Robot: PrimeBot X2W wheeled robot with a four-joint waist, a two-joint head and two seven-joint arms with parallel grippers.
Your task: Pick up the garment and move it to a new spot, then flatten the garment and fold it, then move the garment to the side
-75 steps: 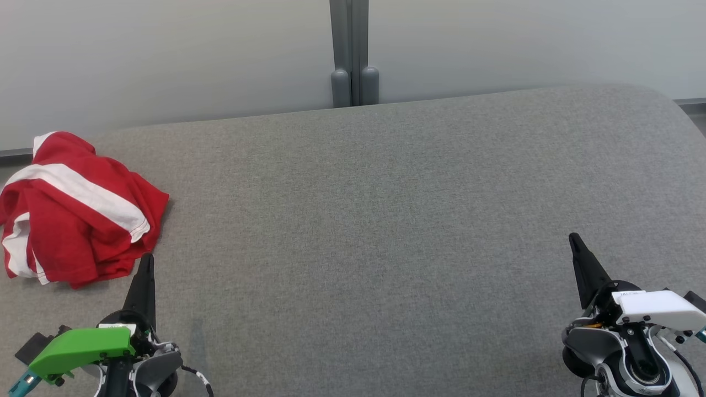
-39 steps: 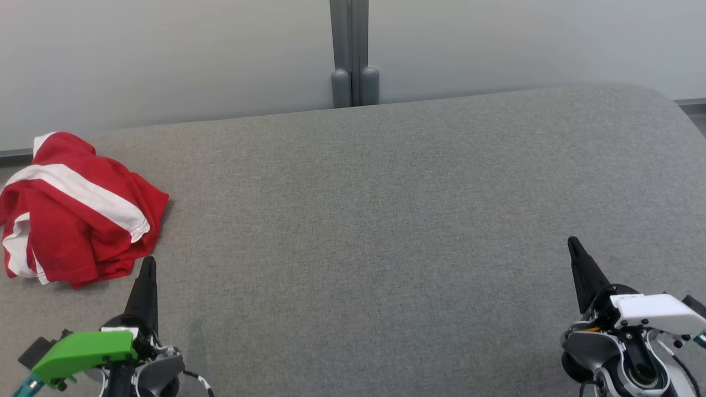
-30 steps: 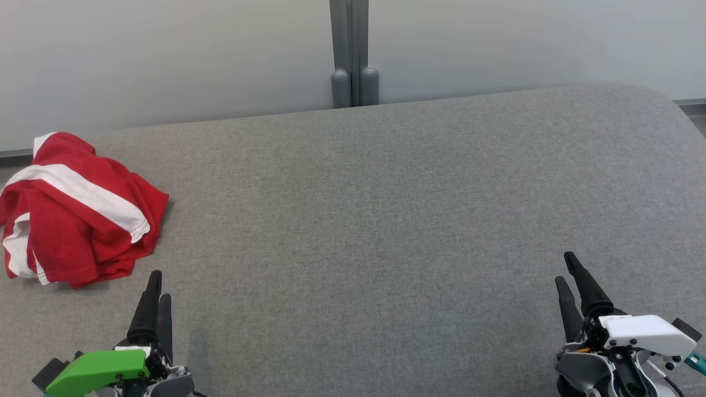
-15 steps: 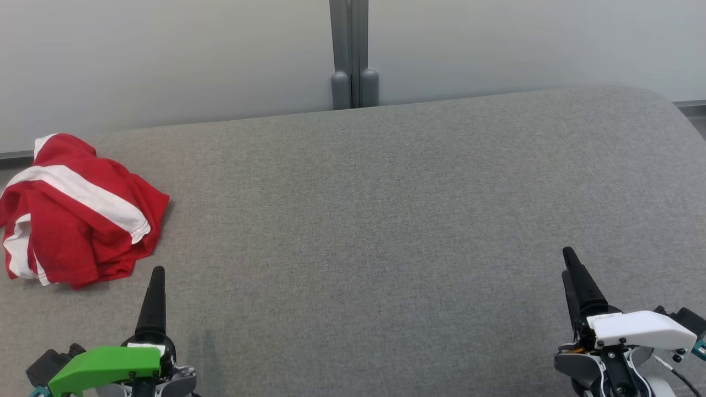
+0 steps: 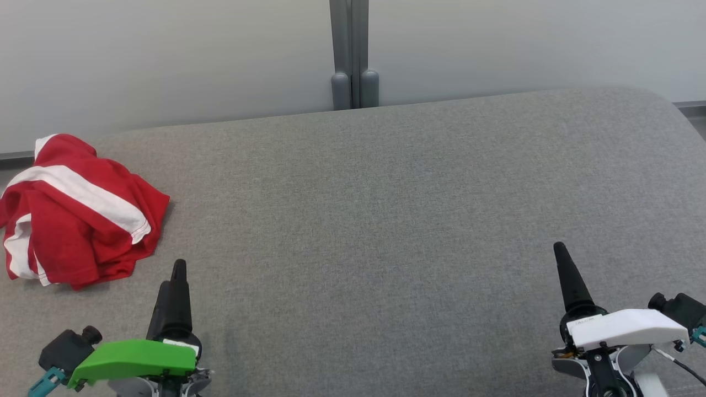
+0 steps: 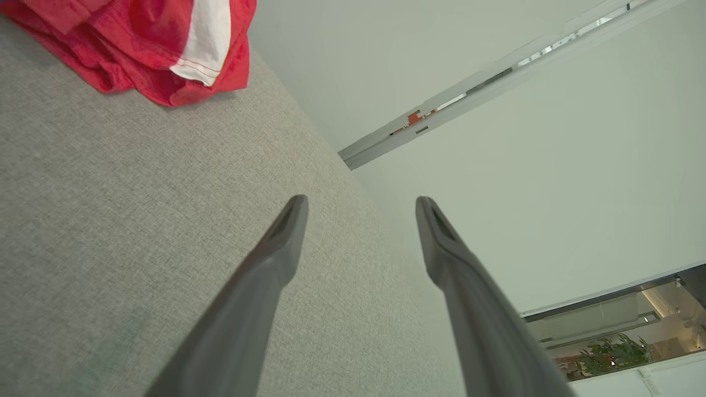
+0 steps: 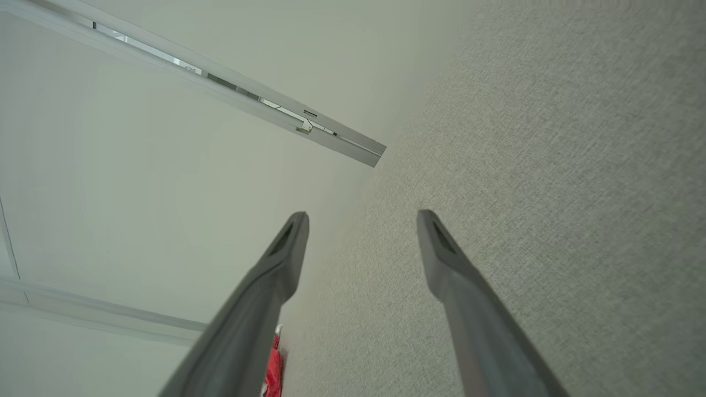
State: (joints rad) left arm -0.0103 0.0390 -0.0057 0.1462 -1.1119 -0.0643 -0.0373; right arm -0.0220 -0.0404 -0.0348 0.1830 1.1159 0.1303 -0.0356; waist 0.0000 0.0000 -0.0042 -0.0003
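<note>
Garment (image 5: pixel 71 215) bunched at left edge, grey surface (image 5: pixel 386 220) stretching right

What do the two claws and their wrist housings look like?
Left claw: two long, dark, tapering fingers with a bright green cover, teal plug at its side. Right claw: same dark fingers, white cover with a small label, thin black cable trailing off.
</note>
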